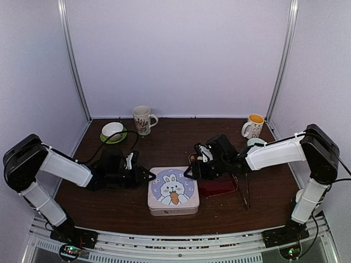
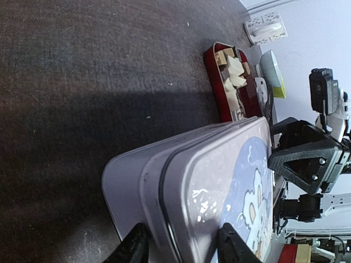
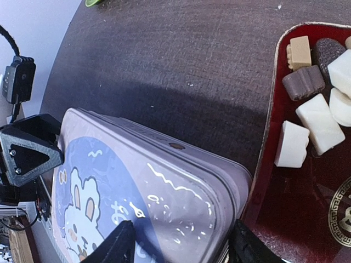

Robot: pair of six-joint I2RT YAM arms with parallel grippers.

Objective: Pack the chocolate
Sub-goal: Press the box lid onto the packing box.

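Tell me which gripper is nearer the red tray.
Right. The right gripper straddles the tin at its edge beside the tray; the left gripper straddles the opposite edge, the tin between them.

Left arm [image 1: 66, 167], right arm [image 1: 274, 154]: wearing white shells between black joints.
Fingers [image 2: 304, 159]: black, angular, showing screw heads.
Bases [image 1: 74, 241]: glowing with green lights.

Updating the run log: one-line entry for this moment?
left hand: straddles tin edge, grip unclear | right hand: straddles opposite edge, grip unclear | tin: closed | chocolate: in red tray
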